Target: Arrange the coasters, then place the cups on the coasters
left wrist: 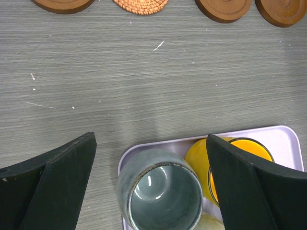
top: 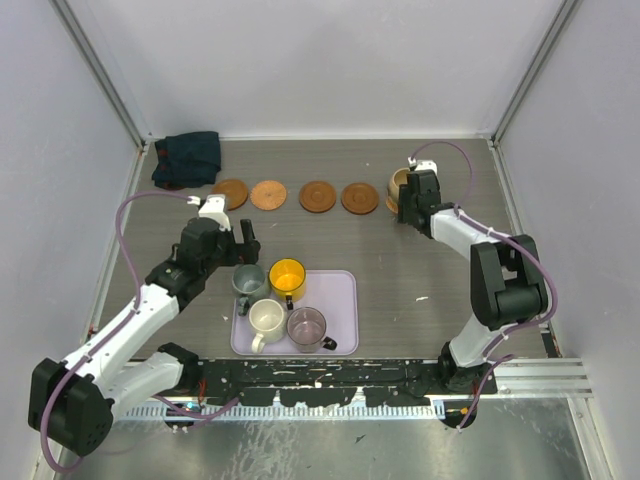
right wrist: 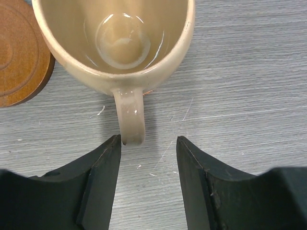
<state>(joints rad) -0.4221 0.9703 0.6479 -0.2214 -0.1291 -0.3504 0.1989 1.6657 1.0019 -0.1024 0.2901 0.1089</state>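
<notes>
Four coasters lie in a row at the back: [top: 230,193], woven [top: 268,194], [top: 318,196], [top: 360,198]. The tan cup [top: 399,182] stands at the row's right end, with a brown sliver showing under it. My right gripper [right wrist: 148,141] is half open just in front of that tan cup [right wrist: 115,43]; its handle [right wrist: 132,120] ends at my left fingertip and is not gripped. The grey-green [top: 248,281], yellow [top: 288,277], cream [top: 266,318] and mauve [top: 306,325] cups stand in the lavender tray [top: 340,300]. My left gripper [left wrist: 151,139] hangs wide open over the grey-green cup [left wrist: 160,191].
A dark folded cloth [top: 188,158] lies in the back left corner. White walls enclose the table on three sides. A metal rail [top: 540,375] runs along the near edge by the arm bases.
</notes>
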